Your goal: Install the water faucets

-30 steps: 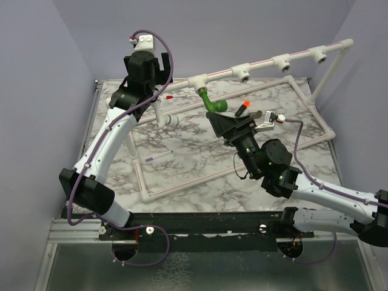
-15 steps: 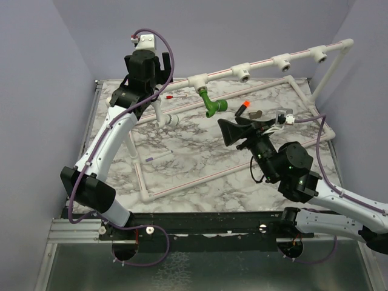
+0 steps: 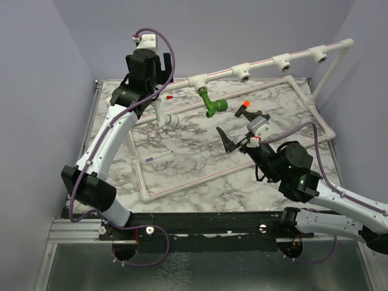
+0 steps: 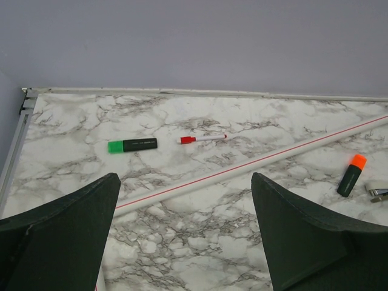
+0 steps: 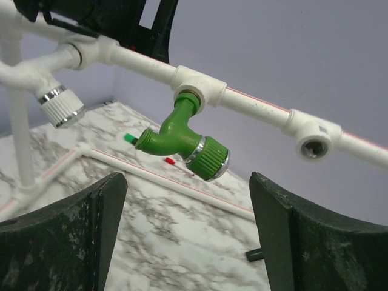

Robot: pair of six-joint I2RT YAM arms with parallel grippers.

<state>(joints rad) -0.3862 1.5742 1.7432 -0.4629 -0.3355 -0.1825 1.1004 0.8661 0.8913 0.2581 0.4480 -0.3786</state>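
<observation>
Held right gripper wide open, empty; faced bright green plastic faucet in white tee ahead; likely needed tightening.

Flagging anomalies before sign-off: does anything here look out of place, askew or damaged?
Nothing looks broken or spilled. The green faucet sits in its tee socket. Only oddity: stray pens on the marble table, a green marker, a red-capped pen and an orange marker, unrelated to faucets.
</observation>
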